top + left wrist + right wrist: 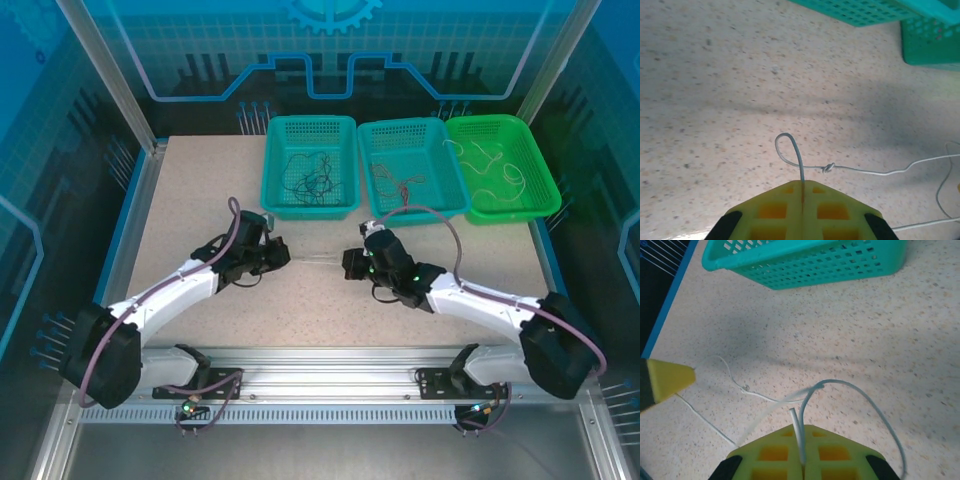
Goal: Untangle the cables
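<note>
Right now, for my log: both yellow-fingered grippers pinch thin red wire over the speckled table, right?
No: in the left wrist view the thin wire is white, not red; left gripper and right gripper both pinch it over the speckled table.

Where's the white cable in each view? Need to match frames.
Top: white cable, faint line near picture centre.
Left wrist: cable bottom centre, pinched in the left end effector, trailing right.
Right wrist: cable bottom centre, pinched in the right end effector, looping right.
Shared landmark: teal basket, probably the same one.
</note>
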### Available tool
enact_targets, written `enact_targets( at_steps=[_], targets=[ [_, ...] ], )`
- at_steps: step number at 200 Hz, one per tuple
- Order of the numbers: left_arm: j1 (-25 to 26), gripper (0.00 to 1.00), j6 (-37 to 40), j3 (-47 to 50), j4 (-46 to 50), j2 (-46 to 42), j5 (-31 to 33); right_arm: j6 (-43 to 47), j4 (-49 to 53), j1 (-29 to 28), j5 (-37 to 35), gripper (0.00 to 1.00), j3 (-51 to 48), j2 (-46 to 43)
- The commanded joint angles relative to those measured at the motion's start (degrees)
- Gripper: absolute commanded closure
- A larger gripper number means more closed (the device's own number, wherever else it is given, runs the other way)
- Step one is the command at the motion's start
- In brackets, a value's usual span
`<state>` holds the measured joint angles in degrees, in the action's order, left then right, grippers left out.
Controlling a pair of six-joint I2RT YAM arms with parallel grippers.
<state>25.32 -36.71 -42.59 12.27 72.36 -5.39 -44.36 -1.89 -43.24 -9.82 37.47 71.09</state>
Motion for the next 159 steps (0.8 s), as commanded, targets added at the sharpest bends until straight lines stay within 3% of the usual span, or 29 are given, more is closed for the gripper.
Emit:
enact_targets(
  at_steps=[1,10,21,75,108,159],
  targets=[
    [-1.3,0.48,0.9,1.9,-4.3,-1.4,0.1,0.2,6.1,3.5,-1.4,1.00,-1.6,-5.8],
    [-0.9,0.36,0.9,2.9,-7.3,-3.1,-0.2,-1.2,5.2,4.8,-0.2,1.00,-1.6,-8.2],
    [-0.8,0.29,1.2,3.7,-10.1,-5.5,-0.4,-3.4,2.6,7.8,3.0,1.00,-2.2,-11.1],
    [-0.6,0.17,7.7,4.1,-13.1,-14.3,-3.5,-20.2,-13.0,32.3,20.7,1.00,-4.0,-18.4],
    [-0.1,0.12,8.2,5.5,-16.1,-16.1,-6.4,-30.6,-24.9,48.3,25.8,1.00,-2.3,-15.5],
    [0.5,0.03,11.2,7.0,-16.7,-18.3,-10.1,-31.6,-32.4,62.2,28.6,1.00,6.9,-1.9]
  ],
)
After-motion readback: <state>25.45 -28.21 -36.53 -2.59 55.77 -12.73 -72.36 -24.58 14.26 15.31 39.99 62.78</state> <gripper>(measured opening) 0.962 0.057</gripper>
